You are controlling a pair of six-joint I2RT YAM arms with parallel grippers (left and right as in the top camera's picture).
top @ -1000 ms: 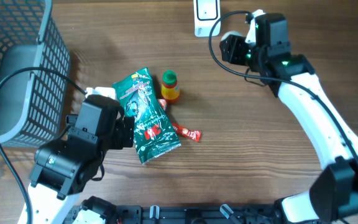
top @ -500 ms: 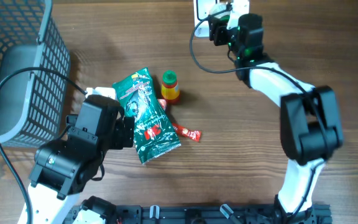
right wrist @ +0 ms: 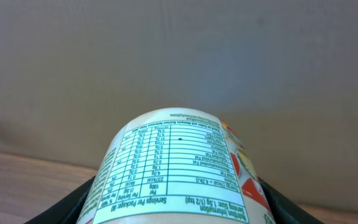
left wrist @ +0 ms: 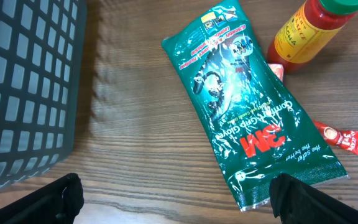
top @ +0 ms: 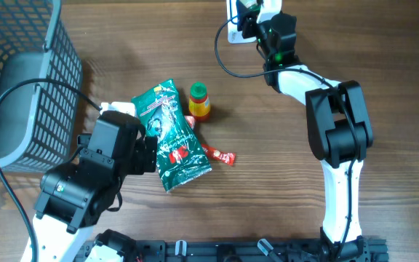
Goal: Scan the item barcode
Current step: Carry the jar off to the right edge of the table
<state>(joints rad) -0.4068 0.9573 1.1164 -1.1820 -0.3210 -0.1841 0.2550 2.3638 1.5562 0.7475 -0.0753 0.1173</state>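
Plainly "3M" on green packet (left wrist: 247,112); nutrition table on container (right wrist: 173,168).

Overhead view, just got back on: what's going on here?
The right end effector is gripping a tub with a nutrition label, holding it at the white scanner by the table's far edge. The left end effector is open and holds nothing, hovering beside a green packet, a sauce bottle and a red sachet on the table.
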